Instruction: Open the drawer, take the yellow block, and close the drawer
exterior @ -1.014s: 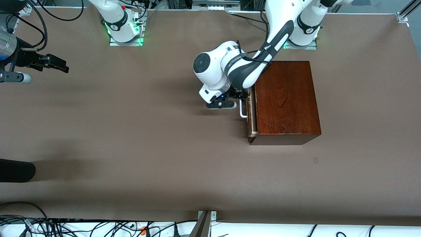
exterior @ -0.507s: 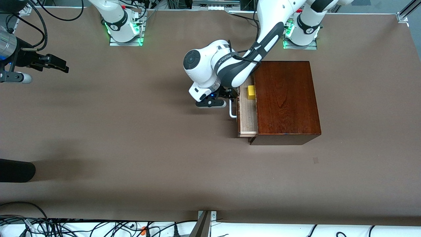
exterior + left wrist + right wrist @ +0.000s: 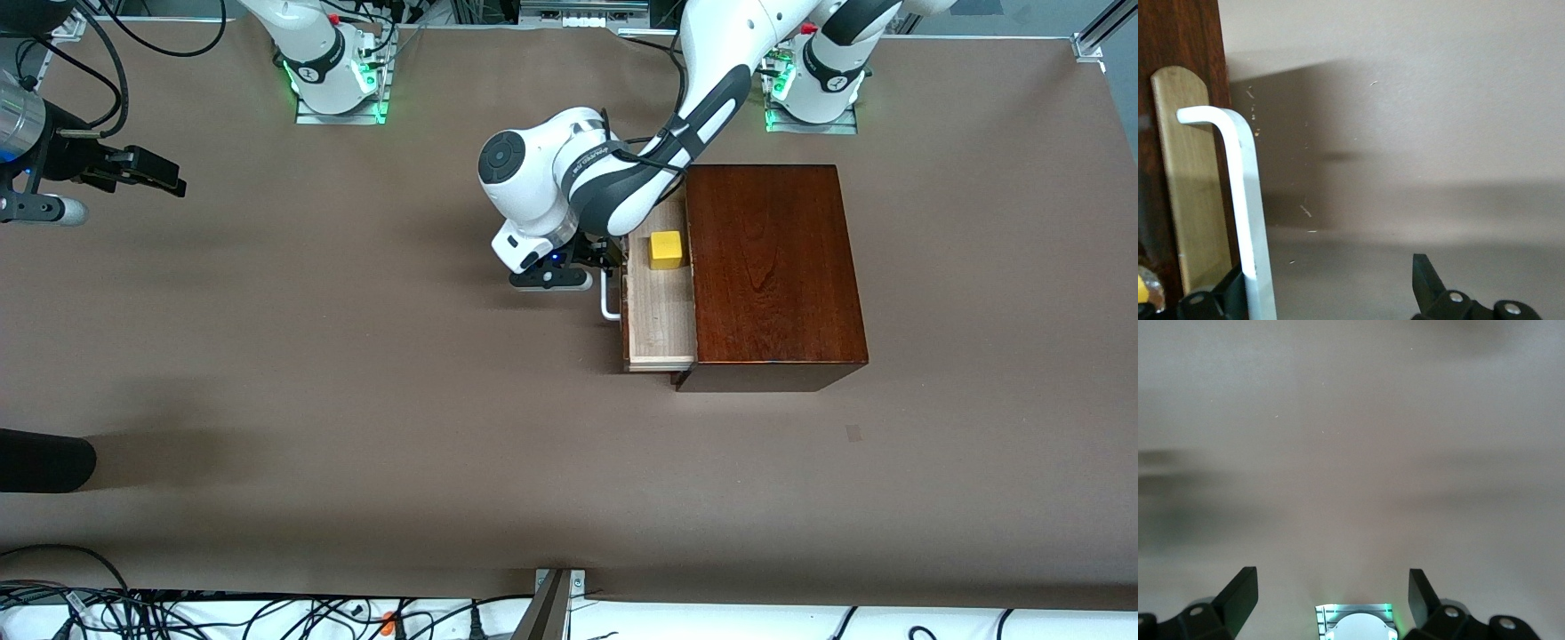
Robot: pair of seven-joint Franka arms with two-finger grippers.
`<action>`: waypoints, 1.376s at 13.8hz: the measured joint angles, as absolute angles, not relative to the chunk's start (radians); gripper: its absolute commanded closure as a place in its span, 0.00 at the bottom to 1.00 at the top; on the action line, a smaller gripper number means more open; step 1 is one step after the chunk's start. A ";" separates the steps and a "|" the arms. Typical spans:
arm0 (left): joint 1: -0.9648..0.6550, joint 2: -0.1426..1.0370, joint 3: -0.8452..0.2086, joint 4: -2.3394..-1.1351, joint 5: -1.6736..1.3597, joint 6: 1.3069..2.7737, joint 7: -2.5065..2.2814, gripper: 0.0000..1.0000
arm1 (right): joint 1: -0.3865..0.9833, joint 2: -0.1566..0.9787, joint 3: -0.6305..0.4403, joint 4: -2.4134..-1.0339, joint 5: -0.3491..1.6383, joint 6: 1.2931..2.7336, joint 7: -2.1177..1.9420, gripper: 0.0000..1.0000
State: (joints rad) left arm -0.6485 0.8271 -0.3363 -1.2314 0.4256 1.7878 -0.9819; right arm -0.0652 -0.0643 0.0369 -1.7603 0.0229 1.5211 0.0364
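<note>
The drawer (image 3: 660,320) of the dark reddish-brown box (image 3: 773,267) stands pulled out toward the right arm's end, showing its pale wood floor. The yellow block (image 3: 666,249) sits in the drawer, at the end farther from the front camera. My left gripper (image 3: 605,260) is at the white bar handle (image 3: 608,300). In the left wrist view the handle (image 3: 1245,200) runs just inside one finger (image 3: 1228,293) of the open left gripper (image 3: 1328,287), and the other finger (image 3: 1425,277) stands well clear. My right gripper (image 3: 164,178) waits open and empty above the table at the right arm's end.
A dark rounded object (image 3: 44,460) reaches in at the table edge near the right arm's end. The right arm's base (image 3: 333,80) also shows in the right wrist view (image 3: 1355,623). Cables lie along the table's front edge.
My left gripper has moved toward the right arm's end with the handle, and the drawer has slid from barely open to well out. The yellow block has come into sight. The right arm has not moved.
</note>
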 measured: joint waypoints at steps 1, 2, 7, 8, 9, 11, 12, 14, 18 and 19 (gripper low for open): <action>-0.650 0.838 -0.337 -1.214 0.423 1.787 -0.982 0.00 | -0.065 -0.064 0.037 -1.760 0.023 1.521 0.036 0.00; -0.652 0.844 -0.337 -1.205 0.423 1.781 -0.984 0.00 | -0.065 -0.064 0.037 -1.760 0.023 1.521 0.036 0.00; -0.654 0.853 -0.337 -1.188 0.422 1.770 -0.991 0.00 | -0.065 -0.064 0.037 -1.760 0.023 1.521 0.036 0.00; -0.654 0.853 -0.337 -1.186 0.421 1.769 -0.991 0.00 | -0.065 -0.064 0.037 -1.760 0.023 1.521 0.036 0.00; -0.655 0.855 -0.337 -1.183 0.417 1.773 -0.991 0.00 | -0.065 -0.064 0.037 -1.760 0.023 1.521 0.036 0.00; -0.659 0.858 -0.338 -1.173 0.412 1.787 -0.991 0.00 | -0.065 -0.064 0.037 -1.760 0.023 1.522 0.036 0.00; -0.660 0.859 -0.338 -1.170 0.411 1.790 -0.991 0.00 | -0.065 -0.064 0.037 -1.760 0.023 1.522 0.036 0.00; -0.662 0.859 -0.338 -1.168 0.411 1.793 -0.991 0.00 | -0.065 -0.064 0.037 -1.760 0.023 1.522 0.036 0.00; -0.666 0.859 -0.340 -1.162 0.410 1.803 -0.989 0.00 | -0.065 -0.064 0.037 -1.760 0.023 1.522 0.036 0.00; -0.666 0.860 -0.340 -1.159 0.410 1.803 -0.989 0.00 | -0.065 -0.064 0.037 -1.760 0.023 1.522 0.036 0.00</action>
